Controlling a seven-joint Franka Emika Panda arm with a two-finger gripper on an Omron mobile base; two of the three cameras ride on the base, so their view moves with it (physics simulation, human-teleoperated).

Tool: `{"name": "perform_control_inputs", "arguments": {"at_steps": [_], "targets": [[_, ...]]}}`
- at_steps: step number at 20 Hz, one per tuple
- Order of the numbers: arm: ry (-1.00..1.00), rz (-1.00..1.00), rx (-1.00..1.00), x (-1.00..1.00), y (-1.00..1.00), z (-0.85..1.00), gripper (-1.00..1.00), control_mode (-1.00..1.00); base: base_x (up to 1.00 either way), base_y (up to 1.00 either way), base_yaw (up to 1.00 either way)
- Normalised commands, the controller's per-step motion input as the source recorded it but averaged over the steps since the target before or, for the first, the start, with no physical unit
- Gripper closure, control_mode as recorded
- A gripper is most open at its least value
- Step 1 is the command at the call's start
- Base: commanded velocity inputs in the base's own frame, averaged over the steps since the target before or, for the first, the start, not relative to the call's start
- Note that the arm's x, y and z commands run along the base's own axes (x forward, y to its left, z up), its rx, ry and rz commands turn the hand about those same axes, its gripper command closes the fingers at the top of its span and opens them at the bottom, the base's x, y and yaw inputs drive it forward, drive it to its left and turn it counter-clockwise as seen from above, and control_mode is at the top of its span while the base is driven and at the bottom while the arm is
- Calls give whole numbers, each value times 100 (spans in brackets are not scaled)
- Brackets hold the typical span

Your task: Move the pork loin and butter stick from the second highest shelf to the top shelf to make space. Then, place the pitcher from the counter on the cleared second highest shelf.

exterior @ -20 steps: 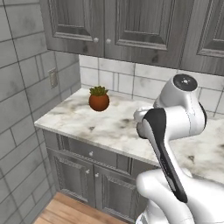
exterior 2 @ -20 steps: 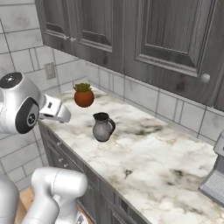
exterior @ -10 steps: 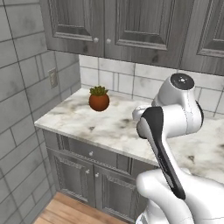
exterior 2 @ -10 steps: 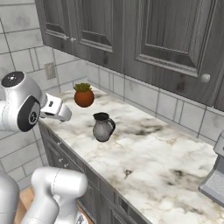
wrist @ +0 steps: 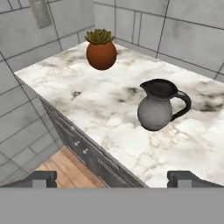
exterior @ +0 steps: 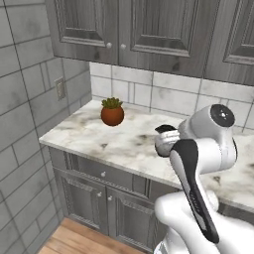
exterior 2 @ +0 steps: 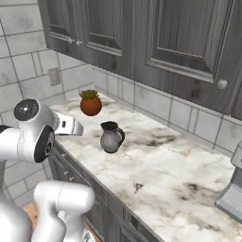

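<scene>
The gripper (wrist: 112, 177) hangs with its jaws spread wide and empty, back from the counter (wrist: 87, 105) edge, the pitcher (wrist: 158, 106) upright ahead and slightly right, handle turned right, apparently lined up for a grab

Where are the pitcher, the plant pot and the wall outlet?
pitcher (wrist: 155, 111), hand view, on its round belly.
plant pot (exterior 2: 90, 106), right base view, on the terracotta body.
wall outlet (exterior: 60, 88), left base view, on the plate's middle.
</scene>
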Motion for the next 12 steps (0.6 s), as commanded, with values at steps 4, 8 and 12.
{"name": "perform_control_inputs", "arguments": {"at_steps": [4, 8, 12], "targets": [[-34, 30, 13, 0, -53, -12, -100, -100, 0, 0, 0], [-23, 29, 17, 0, -64, 0, -100, -100, 0, 0, 0], [-12, 31, 15, 0, -58, -1, -100, -100, 0, 0, 0]]}}
